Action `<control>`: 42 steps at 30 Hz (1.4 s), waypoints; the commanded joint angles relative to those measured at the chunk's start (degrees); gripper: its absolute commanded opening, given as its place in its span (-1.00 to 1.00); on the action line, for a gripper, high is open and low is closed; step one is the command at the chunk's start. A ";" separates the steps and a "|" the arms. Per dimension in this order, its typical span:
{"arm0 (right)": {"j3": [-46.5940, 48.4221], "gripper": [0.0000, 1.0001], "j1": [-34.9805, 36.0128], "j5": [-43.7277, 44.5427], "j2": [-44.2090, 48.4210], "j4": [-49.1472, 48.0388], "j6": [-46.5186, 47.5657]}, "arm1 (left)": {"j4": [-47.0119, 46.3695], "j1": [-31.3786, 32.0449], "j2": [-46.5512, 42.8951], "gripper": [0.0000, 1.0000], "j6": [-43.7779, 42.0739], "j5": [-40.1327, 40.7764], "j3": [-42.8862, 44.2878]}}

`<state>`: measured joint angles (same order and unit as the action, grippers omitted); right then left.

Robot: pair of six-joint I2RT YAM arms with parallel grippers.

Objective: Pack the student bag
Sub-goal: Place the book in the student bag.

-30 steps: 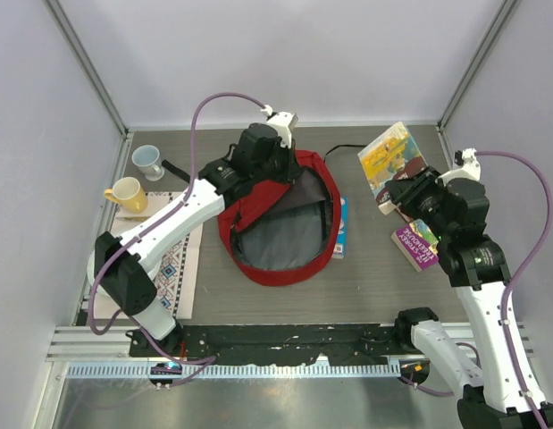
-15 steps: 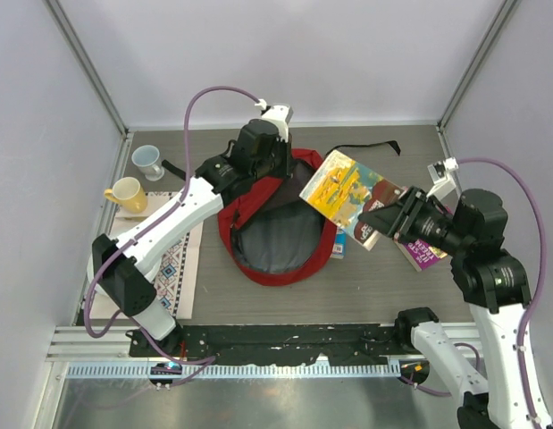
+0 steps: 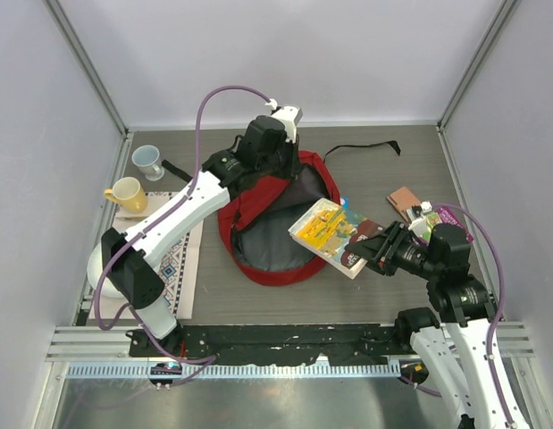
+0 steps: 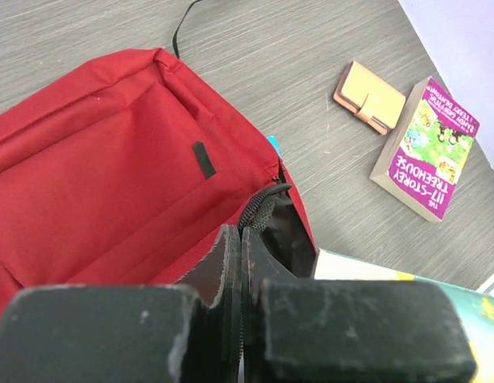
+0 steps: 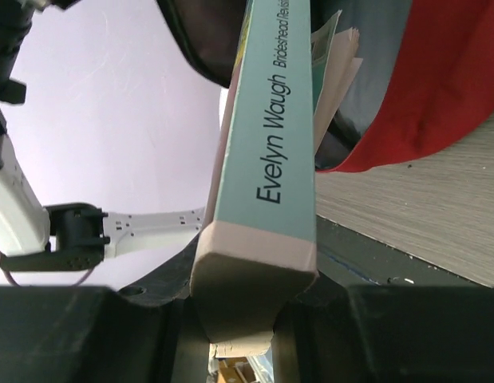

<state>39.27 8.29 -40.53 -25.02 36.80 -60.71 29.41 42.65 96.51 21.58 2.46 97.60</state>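
The student bag (image 3: 258, 198) is a red backpack lying open mid-table, its grey lining showing. My left gripper (image 3: 269, 163) is shut on the bag's black zipper edge at the far rim; in the left wrist view my left gripper (image 4: 241, 239) pinches that trim above the red fabric (image 4: 111, 159). My right gripper (image 3: 361, 248) is shut on a yellow-covered book (image 3: 323, 228) and holds it tilted over the right rim of the opening. In the right wrist view my right gripper (image 5: 247, 319) clamps the book's spine (image 5: 270, 144), with the red bag (image 5: 438, 80) just beyond.
A purple book (image 4: 426, 148) and a small tan notebook (image 3: 403, 198) lie to the right of the bag. A blue book (image 3: 345, 207) pokes out from under the bag's right side. A pale blue cup (image 3: 148, 161), a yellow cup (image 3: 126, 194) and a patterned mat (image 3: 178, 259) are at the left.
My right arm has carried the yellow book from the back right of the table leftward and down to the bag's opening. My left gripper has kept its hold on the rim.
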 commanded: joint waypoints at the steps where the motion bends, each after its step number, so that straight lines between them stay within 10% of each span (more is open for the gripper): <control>1: 1.34 -0.99 -0.03 -0.42 -2.40 -14.63 -4.05 | -0.76 -0.20 -0.01 -1.00 -0.58 -2.28 5.75; 42: 0.63 -0.98 22.82 21.45 -51.18 -69.03 -20.68 | -1.02 0.06 3.25 -1.00 4.52 -8.61 10.68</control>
<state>36.64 30.65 -24.43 -75.53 -13.32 -79.22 31.18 42.63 102.61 25.78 -4.12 105.75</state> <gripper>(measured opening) 0.329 0.009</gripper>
